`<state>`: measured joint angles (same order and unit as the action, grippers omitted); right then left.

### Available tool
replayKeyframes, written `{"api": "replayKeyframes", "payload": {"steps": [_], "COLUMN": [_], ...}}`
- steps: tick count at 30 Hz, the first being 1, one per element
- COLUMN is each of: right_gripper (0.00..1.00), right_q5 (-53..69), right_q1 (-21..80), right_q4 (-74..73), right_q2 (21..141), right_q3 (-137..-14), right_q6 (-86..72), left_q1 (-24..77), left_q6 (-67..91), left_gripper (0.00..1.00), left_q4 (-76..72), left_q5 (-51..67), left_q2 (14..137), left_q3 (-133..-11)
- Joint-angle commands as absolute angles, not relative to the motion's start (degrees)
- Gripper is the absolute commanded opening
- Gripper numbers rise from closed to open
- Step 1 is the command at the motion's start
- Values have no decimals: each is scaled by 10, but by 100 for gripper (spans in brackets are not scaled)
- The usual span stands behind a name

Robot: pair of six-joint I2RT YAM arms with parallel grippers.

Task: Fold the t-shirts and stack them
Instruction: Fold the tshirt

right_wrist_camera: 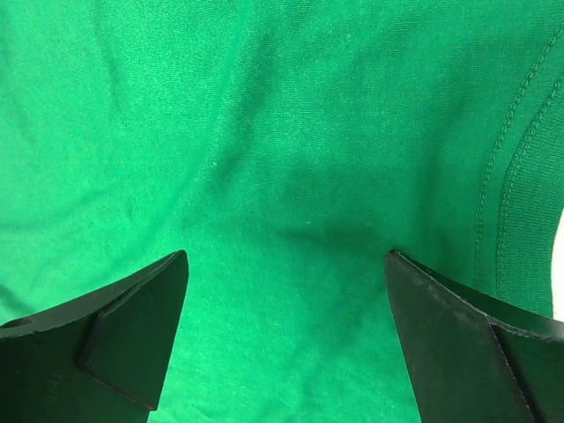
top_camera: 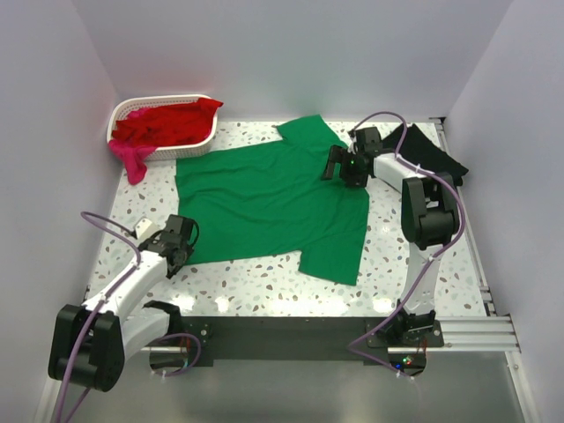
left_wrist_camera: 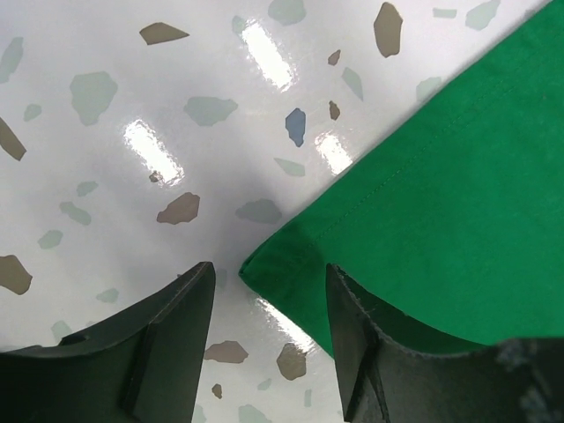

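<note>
One t-shirt (left_wrist_camera: 441, 176) corner at left gripper (left_wrist_camera: 269, 267)

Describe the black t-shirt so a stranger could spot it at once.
On the speckled table, go to the far right corner. There, past the spread green t-shirt, lies the black t-shirt. It is the only dark cloth; the red cloth and pink cloth are at the white basket, far left.

No text, label, brand, number or sign is readable in any view.
</note>
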<state>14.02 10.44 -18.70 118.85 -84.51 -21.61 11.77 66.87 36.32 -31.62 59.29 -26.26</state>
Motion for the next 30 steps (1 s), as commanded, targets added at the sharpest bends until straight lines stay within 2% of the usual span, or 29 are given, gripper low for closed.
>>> {"api": "replayKeyframes", "payload": {"steps": [1,11,18,30], "right_gripper": [97,97,97,93], "right_q5": [153,154,155,155], "right_q1": [101,100,100,115], "right_q4": [-178,-175,-173,-163], "right_q2": [1172,1173,1172,1122], "right_q3": [-839,-838,-832,-796], "right_q6": [-219,-221,-221,-219], "left_q1": [118,116,116,115], "left_q6": [673,670,666,593], "left_gripper": [57,43,27,12], "left_q4": [353,317,289,226], "left_q5": [-311,-308,-296,-295], "left_q2": [592,603,613,590], "left_q3": [-253,-231,-219,-209]}}
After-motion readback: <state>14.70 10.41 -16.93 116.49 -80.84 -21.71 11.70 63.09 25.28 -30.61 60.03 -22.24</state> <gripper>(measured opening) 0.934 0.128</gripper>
